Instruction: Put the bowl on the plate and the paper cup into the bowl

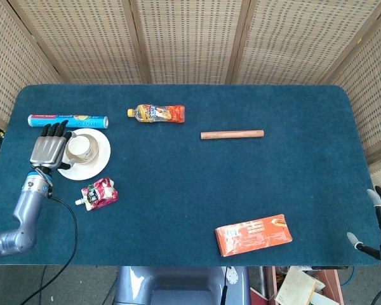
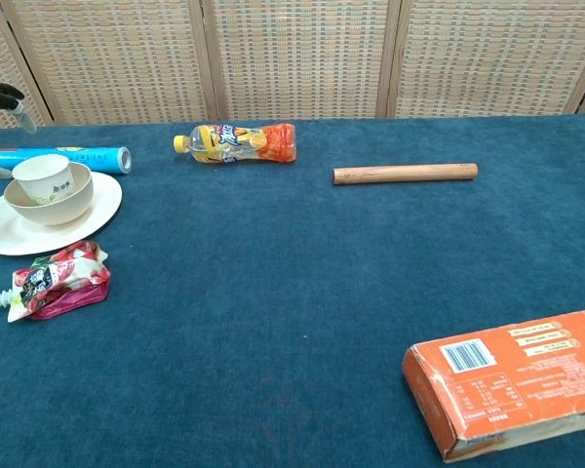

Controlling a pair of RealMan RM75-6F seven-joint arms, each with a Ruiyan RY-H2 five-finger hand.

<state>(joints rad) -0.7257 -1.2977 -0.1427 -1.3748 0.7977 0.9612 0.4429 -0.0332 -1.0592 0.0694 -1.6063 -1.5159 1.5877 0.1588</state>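
Fingers (image 1: 53, 132) of the left hand (image 1: 47, 149) are spread apart and straight, holding nothing, hovering just left of the plate (image 1: 99, 159) at the left side of the head view. The chest view barely catches that hand, just a couple of fingertips (image 2: 4, 96) poking in at the upper left edge, so you can't read its pose from there. The right hand (image 1: 380, 232) is mostly cut off at the lower right corner of the head view; only thin bits show past the desk (image 1: 241, 178) edge but I can tell its fingers are apart. The chest view doesn't show it at all.

The head view looks straight down, so the cup (image 1: 80, 147) reads as a pale ring and the bowl (image 1: 91, 151) under it is hard to separate. The chest view makes it clear: a beige bowl sits on the white plate, and the white paper cup stands upright inside it, small dark print on its side.

Other stuff: a blue tube (image 1: 68, 119) just above the plate, a red pouch (image 1: 100, 194) below it, an orange bottle (image 1: 157, 113) lying down, a wooden stick (image 1: 232, 134) mid-desk, and an orange box (image 1: 253, 235) at lower right, cut off by the frame in the chest view.
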